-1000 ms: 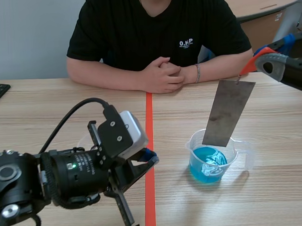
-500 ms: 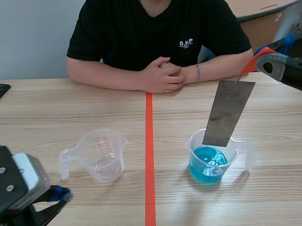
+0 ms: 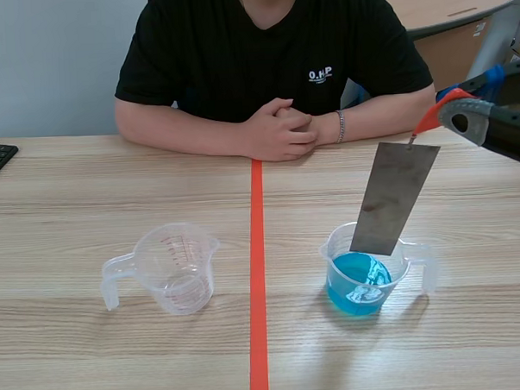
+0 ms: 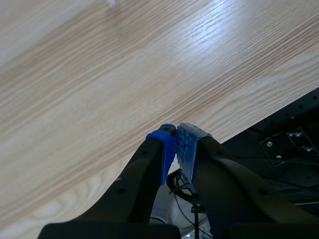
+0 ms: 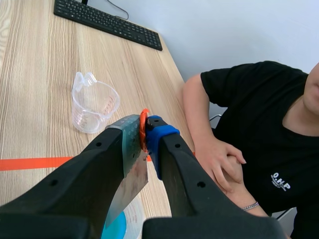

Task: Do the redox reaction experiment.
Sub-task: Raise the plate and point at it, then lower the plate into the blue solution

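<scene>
dipping step: right gripper clamps the orange clip, metal strip hangs at the mouth of the blue beaker, table's near-right; left gripper closed, empty; next, lower straight.

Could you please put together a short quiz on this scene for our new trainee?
1. True or false: the empty clear cup stands on the same side of the orange tape line as the cup of blue liquid.
2. What hangs from the orange clip held in the right arm's jaws? A) a metal strip B) a glass rod C) a spoon
3. Fill in: the left arm's jaws are ___ on nothing.
Key: 1 false; 2 A; 3 shut.
</scene>
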Tool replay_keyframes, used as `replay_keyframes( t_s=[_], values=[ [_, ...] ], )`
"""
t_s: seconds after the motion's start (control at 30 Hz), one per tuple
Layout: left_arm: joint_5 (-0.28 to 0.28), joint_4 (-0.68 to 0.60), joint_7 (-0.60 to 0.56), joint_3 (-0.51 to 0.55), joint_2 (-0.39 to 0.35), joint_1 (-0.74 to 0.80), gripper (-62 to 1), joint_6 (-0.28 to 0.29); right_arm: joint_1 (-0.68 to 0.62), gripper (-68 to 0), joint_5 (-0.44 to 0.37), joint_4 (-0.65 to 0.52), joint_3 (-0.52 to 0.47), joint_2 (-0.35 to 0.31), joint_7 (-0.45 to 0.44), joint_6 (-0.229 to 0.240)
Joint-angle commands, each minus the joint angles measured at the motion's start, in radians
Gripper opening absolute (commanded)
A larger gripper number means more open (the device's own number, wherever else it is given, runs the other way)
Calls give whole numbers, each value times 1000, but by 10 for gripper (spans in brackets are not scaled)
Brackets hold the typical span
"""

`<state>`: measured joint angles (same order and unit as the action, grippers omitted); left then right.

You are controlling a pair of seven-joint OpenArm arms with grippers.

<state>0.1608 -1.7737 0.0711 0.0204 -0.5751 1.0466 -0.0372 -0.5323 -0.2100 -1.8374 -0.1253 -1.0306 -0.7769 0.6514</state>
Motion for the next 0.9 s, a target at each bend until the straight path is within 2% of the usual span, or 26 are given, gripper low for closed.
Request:
replay_keyframes(
  t_s=[0.0, 0.2, 0.43, 0.6, 0.87],
  values=[
    [3, -6, -13, 0, 35, 16, -568, -2, 11, -660, -17, -11, -26, -5, -11, -3],
    [2, 1, -23, 21, 153, 62, -568, -2, 11, -660, -18, -11, -26, -5, -11, -3],
    [2, 34, -42, 21, 231, 61, -568, -2, 11, -660, -18, -11, -26, -5, -11, -3],
    [2, 49, -82, 21, 245, 60, -568, -2, 11, -660, -18, -3, -26, -5, -12, -3],
    [2, 80, -81, 21, 245, 32, -568, -2, 11, -660, -18, 13, -25, -5, -21, -4]
  ],
)
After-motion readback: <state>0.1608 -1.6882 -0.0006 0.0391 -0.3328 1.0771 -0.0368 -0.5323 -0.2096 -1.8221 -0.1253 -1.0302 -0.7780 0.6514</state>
